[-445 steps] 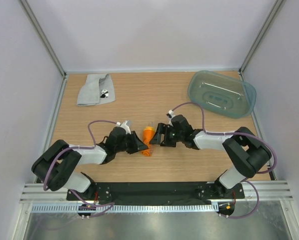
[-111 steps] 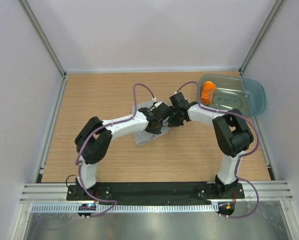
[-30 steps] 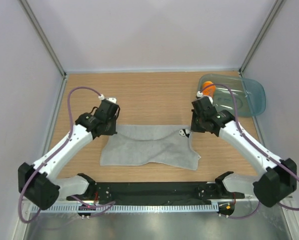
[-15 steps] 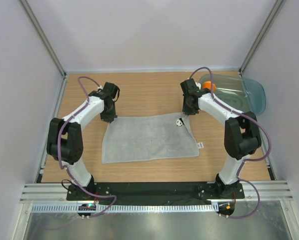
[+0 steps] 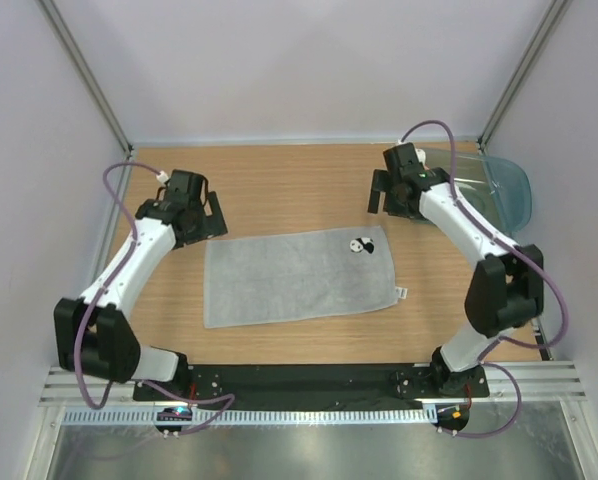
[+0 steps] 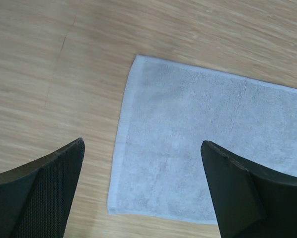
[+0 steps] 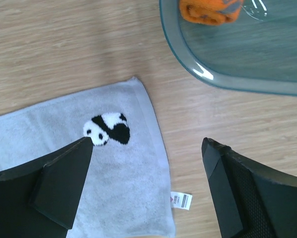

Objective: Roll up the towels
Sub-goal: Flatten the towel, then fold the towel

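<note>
The light grey towel (image 5: 297, 275) lies spread flat on the wooden table (image 5: 279, 190), with a panda motif (image 5: 358, 244) at its far right corner. My left gripper (image 5: 211, 215) hovers open above the towel's (image 6: 198, 139) far left corner, holding nothing. Over the far right corner my right gripper (image 5: 379, 195) is also open and empty, with the panda (image 7: 107, 130) and towel (image 7: 113, 188) below it. The rolled orange towel (image 7: 208, 10) lies in the tub; the right arm hides it in the top view.
The translucent blue-green tub (image 5: 499, 185) sits at the far right corner of the table, its rim (image 7: 188, 64) close to my right gripper (image 7: 147, 144). A small white label (image 7: 181, 200) sticks out of the towel's right edge. Walls enclose the table on three sides.
Both grippers opened and let go of the grey towel's far corners, then drew up and away toward the back. The towel now lies flat and smoothed out.
</note>
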{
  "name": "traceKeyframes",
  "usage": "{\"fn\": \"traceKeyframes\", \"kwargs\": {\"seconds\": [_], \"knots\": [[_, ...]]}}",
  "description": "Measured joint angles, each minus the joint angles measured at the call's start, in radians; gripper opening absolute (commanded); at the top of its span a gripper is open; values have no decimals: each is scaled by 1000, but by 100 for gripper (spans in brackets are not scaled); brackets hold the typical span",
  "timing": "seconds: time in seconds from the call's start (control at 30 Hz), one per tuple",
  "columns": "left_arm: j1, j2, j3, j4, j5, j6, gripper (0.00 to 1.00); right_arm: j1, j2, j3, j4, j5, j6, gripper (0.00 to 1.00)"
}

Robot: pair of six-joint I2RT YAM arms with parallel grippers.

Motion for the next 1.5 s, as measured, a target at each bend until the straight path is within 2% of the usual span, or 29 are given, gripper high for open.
{"fn": "traceKeyframes", "kwargs": {"seconds": [0.33,0.47,0.57,0.67,0.83,0.93,1.03,1.13,1.37,1.5], "knots": [[10,-435,-406,72,-3,-179,100,9,-609,-443,123,8,41,98],[12,-673,-515,182,18,-240,100,20,-710,-493,153,11,47,98],[11,-755,-542,223,61,-265,100,24,-744,-500,164,2,70,96],[12,-728,-537,215,81,-286,100,24,-751,-500,168,-13,80,96],[6,-584,-532,137,163,-307,100,24,-750,-500,167,-45,89,97],[-70,-509,-531,66,143,-344,100,24,-747,-501,167,-56,97,97],[-203,-468,-529,-16,63,-407,100,24,-734,-501,167,-59,101,97],[-264,-472,-542,-59,10,-472,99,24,-723,-501,167,-66,107,97],[-275,-542,-667,-81,-45,-587,95,24,-698,-501,163,-84,123,97],[-275,-520,-711,-68,-48,-622,82,24,-684,-503,159,-87,129,97]]}}
